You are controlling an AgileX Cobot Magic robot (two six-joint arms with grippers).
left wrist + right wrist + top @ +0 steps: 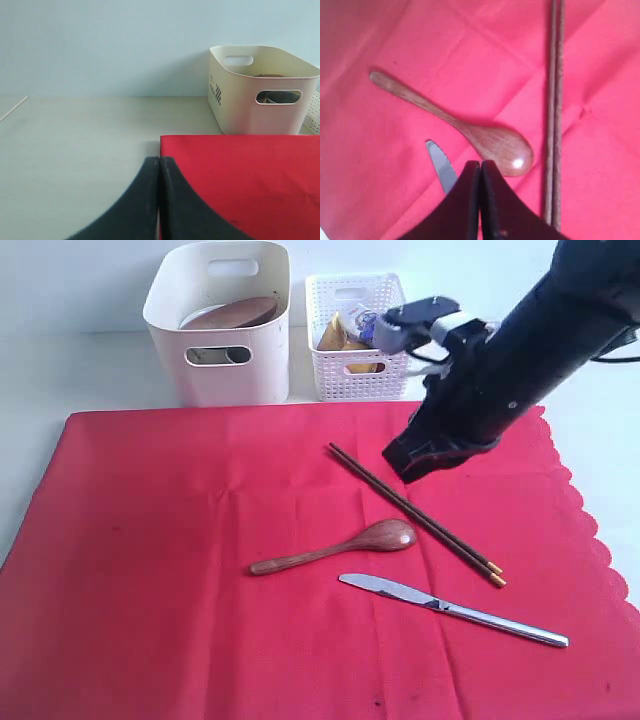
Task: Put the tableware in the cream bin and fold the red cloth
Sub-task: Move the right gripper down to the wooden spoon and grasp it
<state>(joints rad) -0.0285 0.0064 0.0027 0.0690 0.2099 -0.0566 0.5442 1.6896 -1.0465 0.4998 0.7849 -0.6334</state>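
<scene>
The red cloth lies flat across the table. On it rest a wooden spoon, dark chopsticks with yellow tips, and a steel table knife. The cream bin at the back holds the brown wooden plate. My right gripper hovers above the chopsticks, shut and empty; its wrist view shows the spoon, the knife tip and the chopsticks below it. My left gripper is shut and empty over the cloth's corner, with the cream bin ahead.
A white lattice basket with food items stands right of the cream bin. The cloth's scalloped edge runs along the right side. Bare pale table extends left of the cloth.
</scene>
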